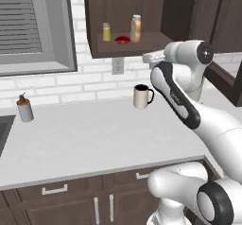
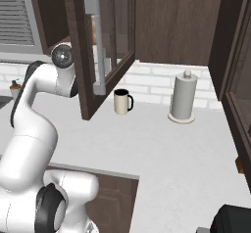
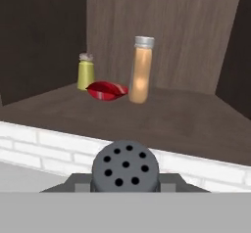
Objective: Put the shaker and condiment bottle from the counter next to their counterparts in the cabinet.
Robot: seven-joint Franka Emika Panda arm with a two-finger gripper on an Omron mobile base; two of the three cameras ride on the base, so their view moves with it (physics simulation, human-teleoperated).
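Bottle job looks done, so you're on the shaker (image 3: 126, 166), clamped in your gripper (image 3: 126, 187) just below the cabinet (image 3: 162, 114) shelf: next, lift it in beside the yellow-green shaker (image 3: 86, 73)

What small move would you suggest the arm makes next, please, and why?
Probably ease forward over the cabinet shelf. The jaws seem shut on the grey-capped shaker, still before the shelf's edge; the orange bottle already stands beside the red item and yellow-green shaker.
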